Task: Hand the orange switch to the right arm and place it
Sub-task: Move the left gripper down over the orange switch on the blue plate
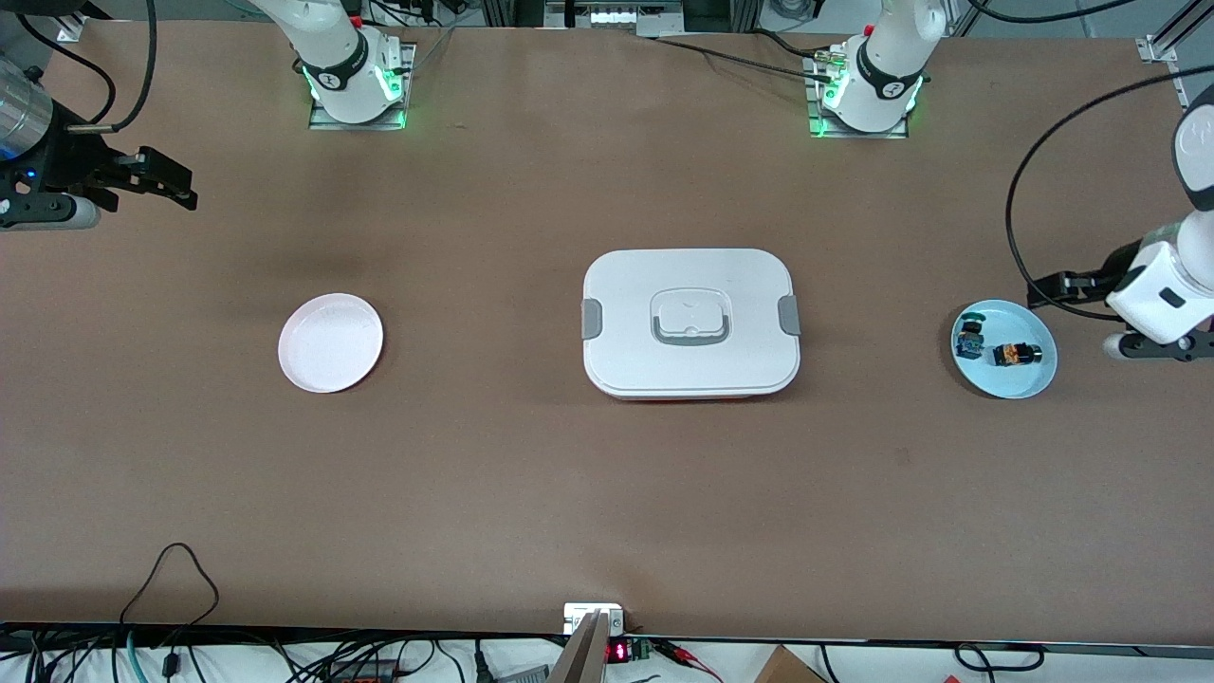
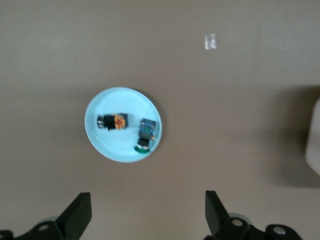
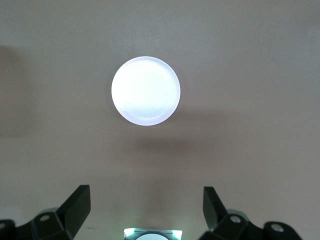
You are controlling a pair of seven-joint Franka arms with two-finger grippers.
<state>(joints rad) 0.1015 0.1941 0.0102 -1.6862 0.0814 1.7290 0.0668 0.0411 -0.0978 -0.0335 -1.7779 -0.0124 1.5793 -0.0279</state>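
Orange-faced and lying on its side, the orange switch (image 1: 1017, 355) rests in the pale blue dish (image 1: 1032, 381), long axis three-to-nine. We see our left gripper (image 2: 145, 217) hanging spread and empty beside it, far closer than our right gripper (image 3: 145, 215), which waits agape near the white plate (image 1: 330, 342).

The front view looks down from high across the table (image 1: 531, 493), facing the two arm bases along its top edge, and takes in the whole tabletop from far off. The left wrist view looks straight down from above the left arm's end of the table; its own open fingertips (image 2: 80, 212) frame the lower edge, and the light blue plate (image 2: 107, 145) fills the middle, fairly near. The front view shares that plate (image 1: 1029, 384). The right wrist view also looks straight down, over the right arm's end, with its fingertips (image 3: 79, 205) at the lower edge and the white plate (image 3: 145, 90) centred. The front view shares this plate (image 1: 330, 342) too. The two wrist views share none of the tabletop.
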